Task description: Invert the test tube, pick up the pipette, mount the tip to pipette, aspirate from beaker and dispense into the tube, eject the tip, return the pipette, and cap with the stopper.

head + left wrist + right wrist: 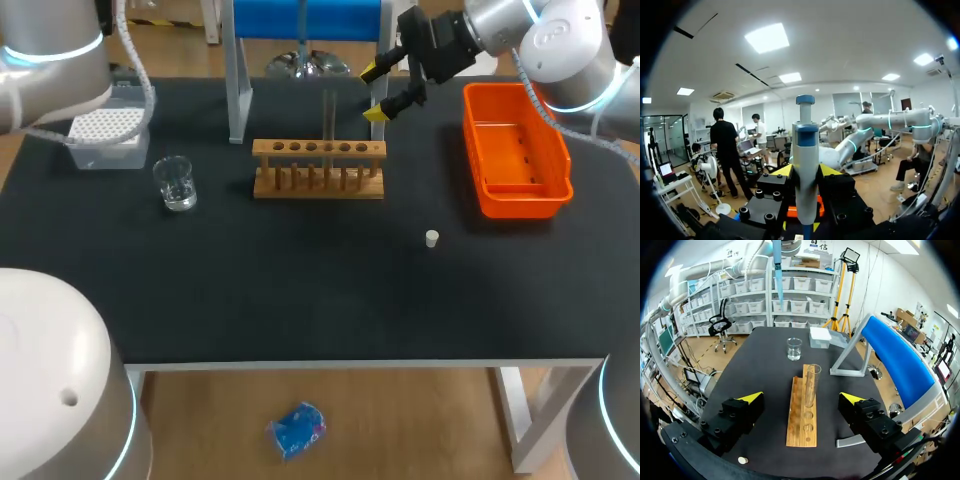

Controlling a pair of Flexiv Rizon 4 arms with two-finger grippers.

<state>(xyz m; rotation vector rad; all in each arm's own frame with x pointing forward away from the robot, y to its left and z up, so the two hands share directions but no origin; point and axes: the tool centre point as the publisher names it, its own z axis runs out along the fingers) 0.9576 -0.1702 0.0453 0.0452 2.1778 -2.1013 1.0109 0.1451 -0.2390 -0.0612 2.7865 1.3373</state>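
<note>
Seen from above, the right gripper (376,92) hangs with its yellow-tipped fingers spread wide. It is just beside the upper part of the clear glass test tube (328,112), which stands upright in the light wooden rack with a row of holes (318,170). Beside the gripper, on its arm's side, lies the orange plastic tray (522,207). A small white stopper (432,238) lies on the black table (300,290), well apart from the gripper. Past the rack are a clear glass beaker (177,184) and a white tip box (103,135). A grey stand with a blue top (305,25) rises behind the rack. The left arm (50,60) enters at the corner, and its gripper is cut off here.

In the left wrist view, the left gripper (805,172) carries a grey-and-blue pipette (805,145) upright between its fingers. The black finger blocks seem to press it from both sides, though the pipette's body hides the contact. Its lower end is cut off.

In the right wrist view, the fingers stand wide apart. The tube is ahead of the gap and touches neither finger. The rack runs ahead from under the gripper, and the beaker and tip box sit further on. The stopper lies near one finger's base. The pipette hangs high above the beaker, and whether a tip is mounted is hard to make out.
</note>
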